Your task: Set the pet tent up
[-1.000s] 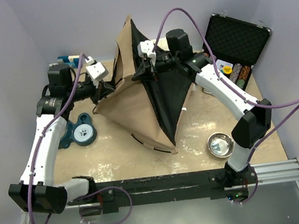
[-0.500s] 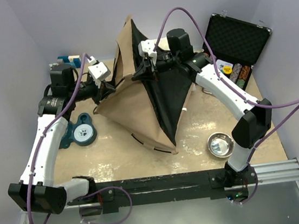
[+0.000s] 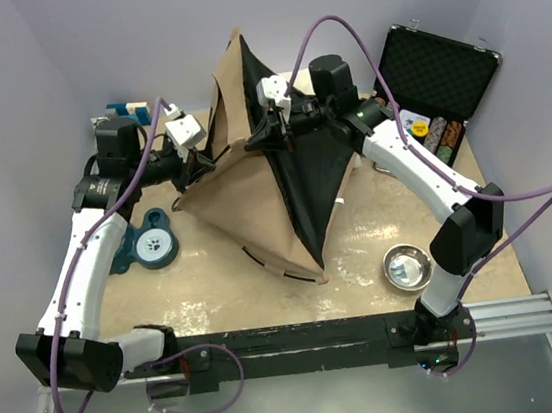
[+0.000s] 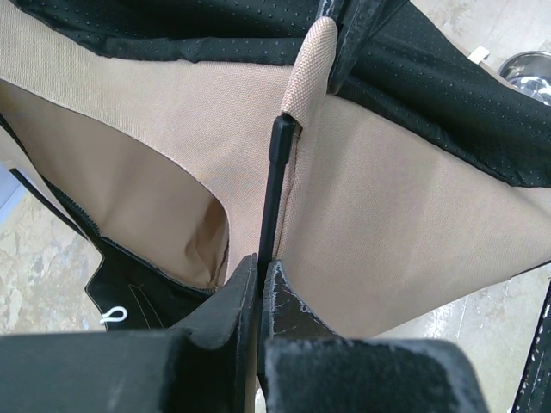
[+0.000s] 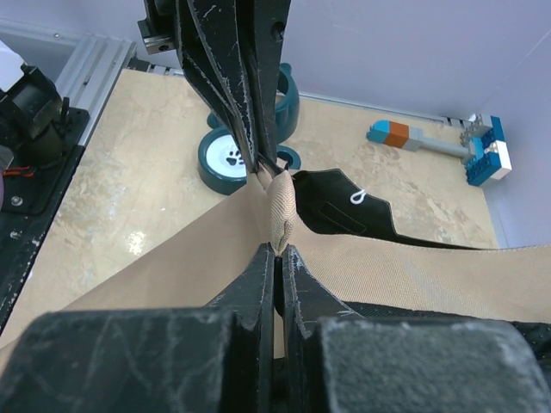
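So L claw, R claw both pinch 1 pet tent.

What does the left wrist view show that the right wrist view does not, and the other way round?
Only left wrist: the length of the black pole and a steel bowl. Only right wrist: a teal paw-print dish and toy blocks. Both: the pet tent's tan pole pocket, the left gripper shut on the pole, the right gripper on the pocket.
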You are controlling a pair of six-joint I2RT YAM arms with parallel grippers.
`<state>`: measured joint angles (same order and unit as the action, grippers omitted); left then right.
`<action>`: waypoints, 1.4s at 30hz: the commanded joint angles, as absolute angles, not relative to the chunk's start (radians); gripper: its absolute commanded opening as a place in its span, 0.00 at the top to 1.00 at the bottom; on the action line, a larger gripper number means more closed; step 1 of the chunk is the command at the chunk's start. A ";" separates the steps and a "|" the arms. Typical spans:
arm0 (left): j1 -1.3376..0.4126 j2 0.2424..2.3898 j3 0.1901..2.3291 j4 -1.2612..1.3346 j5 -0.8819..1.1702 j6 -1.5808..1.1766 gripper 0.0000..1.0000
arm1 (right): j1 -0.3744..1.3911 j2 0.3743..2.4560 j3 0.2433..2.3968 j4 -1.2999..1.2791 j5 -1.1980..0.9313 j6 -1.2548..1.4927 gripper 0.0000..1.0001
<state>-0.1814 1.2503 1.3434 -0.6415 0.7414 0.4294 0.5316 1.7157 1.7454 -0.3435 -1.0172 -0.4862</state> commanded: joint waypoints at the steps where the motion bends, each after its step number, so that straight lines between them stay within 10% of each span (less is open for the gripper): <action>1: -0.190 1.293 1.321 -0.736 0.680 0.410 1.00 | 0.531 1.664 1.744 -0.314 -1.049 -0.472 1.00; 32: -0.268 1.273 1.430 -0.710 0.712 0.338 1.00 | 0.624 1.763 1.861 -0.460 -0.979 -0.578 1.00; 42: -0.265 1.200 1.479 -0.621 0.641 0.320 1.00 | 0.545 1.717 1.870 -0.394 -0.937 -0.447 0.42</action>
